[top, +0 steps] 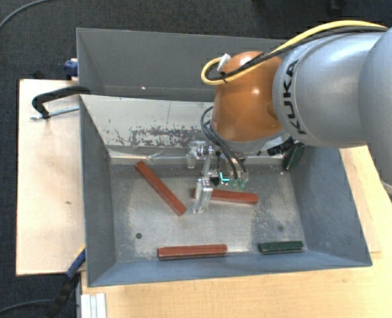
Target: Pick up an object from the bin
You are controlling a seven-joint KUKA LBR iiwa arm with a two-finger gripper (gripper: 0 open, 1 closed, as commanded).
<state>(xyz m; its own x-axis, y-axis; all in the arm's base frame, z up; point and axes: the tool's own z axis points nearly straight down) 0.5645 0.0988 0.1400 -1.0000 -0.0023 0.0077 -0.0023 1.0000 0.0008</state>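
One camera looks steeply down into the grey metal bin (97,197) from above its near rim, fairly close. The hand (206,194) sits mid-view, the back wall beyond it, and the arm (342,91) comes from its right.

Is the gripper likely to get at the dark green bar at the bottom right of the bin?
Probably yes: the dark green bar lies flat and alone, nothing on it, and the gripper hangs nearby. The bin's front wall beside it may crowd the grasp.
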